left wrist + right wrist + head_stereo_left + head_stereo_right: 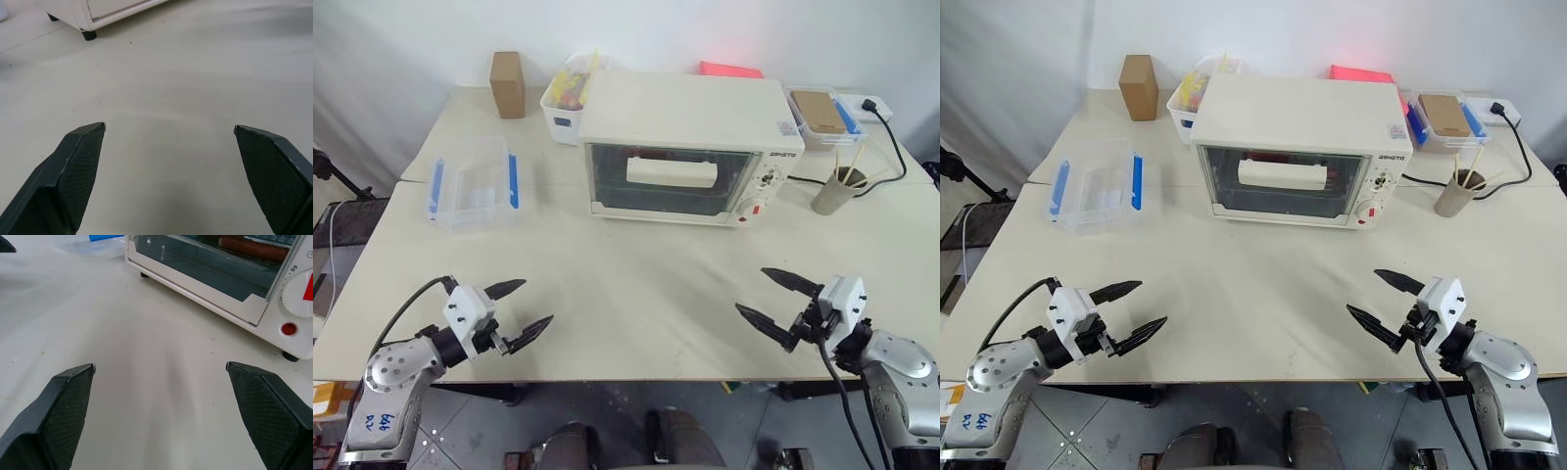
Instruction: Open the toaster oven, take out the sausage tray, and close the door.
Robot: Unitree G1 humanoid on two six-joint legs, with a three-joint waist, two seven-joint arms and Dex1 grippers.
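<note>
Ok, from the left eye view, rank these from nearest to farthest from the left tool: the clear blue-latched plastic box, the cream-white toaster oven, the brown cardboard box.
1. Clear blue-latched plastic box, straight beyond the left tool.
2. Cream-white toaster oven, mid-table, to the right.
3. Brown cardboard box, at the far edge.

a short dark brand word is printed on the toaster oven (690,147), at the top of its right-hand control panel, but the letters are too small to make out. in the right wrist view tiny digits that look like "09" stand beside the edge of a dial (299,293) on that panel. blue handwritten marks, not legible, sit on the left arm's silver casing (380,423), off the counter's near left corner.
</note>
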